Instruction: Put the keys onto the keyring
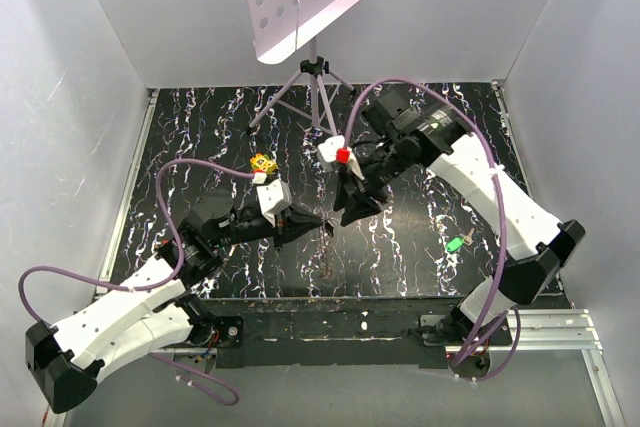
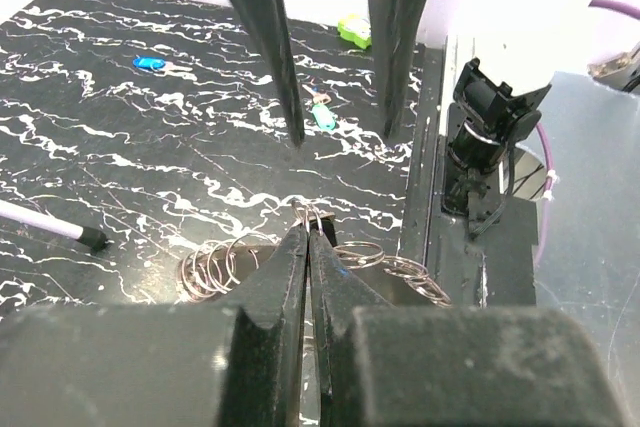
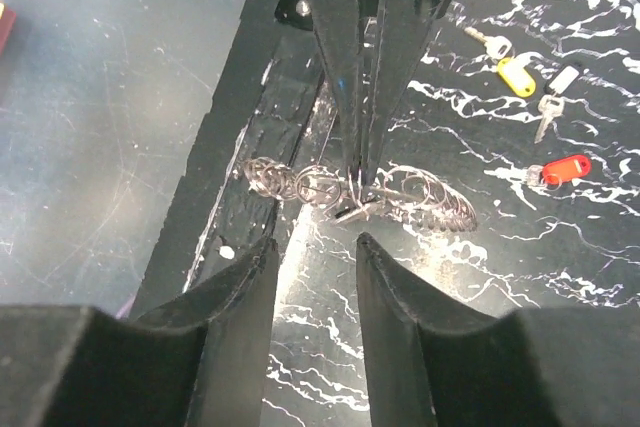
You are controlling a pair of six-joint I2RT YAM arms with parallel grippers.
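Note:
My left gripper (image 2: 308,232) is shut on the keyring (image 2: 225,265). The keyring shows as a string of small linked wire rings, hanging well above the black marbled table on both sides of the jaws. In the right wrist view the left gripper (image 3: 352,175) comes down from above and pinches the keyring (image 3: 425,192). My right gripper (image 3: 315,242) is open and empty, just short of the rings; it also shows in the left wrist view (image 2: 343,135). Keys lie loose on the table: blue (image 2: 150,63), teal (image 2: 322,113), yellow (image 3: 515,75), red (image 3: 560,169), black (image 3: 562,80), green (image 1: 455,244).
A yellow spotted block (image 1: 263,163) lies behind the left arm. A tripod (image 1: 316,77) with a perforated white plate stands at the back centre. The table's front edge and metal rail (image 2: 440,187) are close to the hanging rings.

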